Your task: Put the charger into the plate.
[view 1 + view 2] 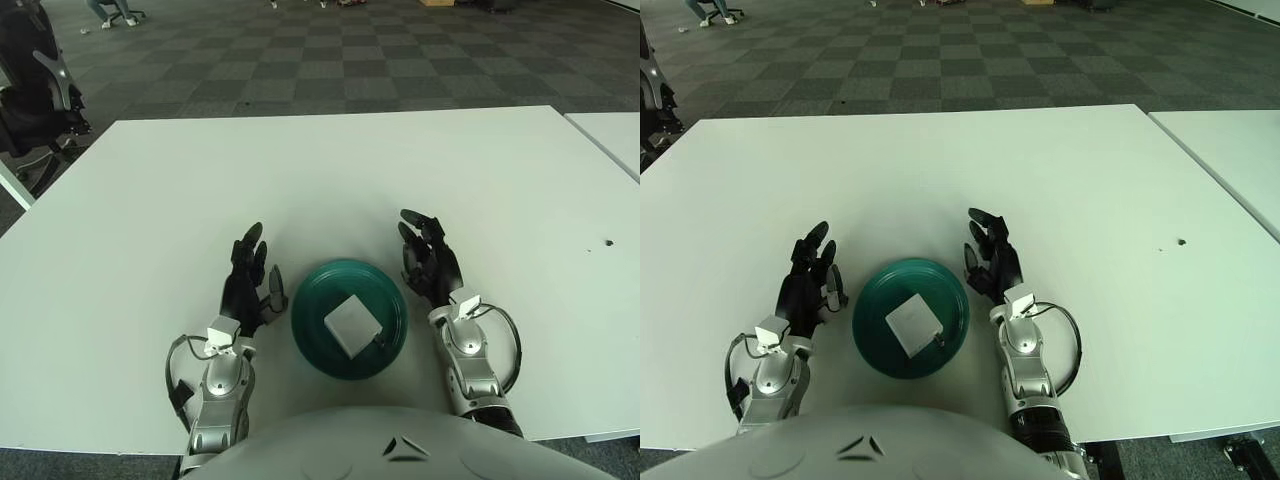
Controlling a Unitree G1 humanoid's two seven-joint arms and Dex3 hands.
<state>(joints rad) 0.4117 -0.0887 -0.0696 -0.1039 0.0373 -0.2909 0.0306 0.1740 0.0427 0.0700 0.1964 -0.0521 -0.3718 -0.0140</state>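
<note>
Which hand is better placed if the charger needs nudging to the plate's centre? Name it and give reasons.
Right, marginally. The charger already lies in the green plate, close to its middle. The right hand shows open beside the right rim, nearer the charger; the left hand, also open, shows beside the opposite rim.

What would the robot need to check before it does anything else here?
1. Charger inside the plate: ok.
2. Charger lying within the rim, not hanging over: ok.
3. Left hand beside the plate on its left, holding nothing: ok.
4. Right hand beside the plate on its right, fingers relaxed and empty: ok.
5. Plate well in from the table edge: ok.
6. Whether either hand touches the plate: neither does.
</note>
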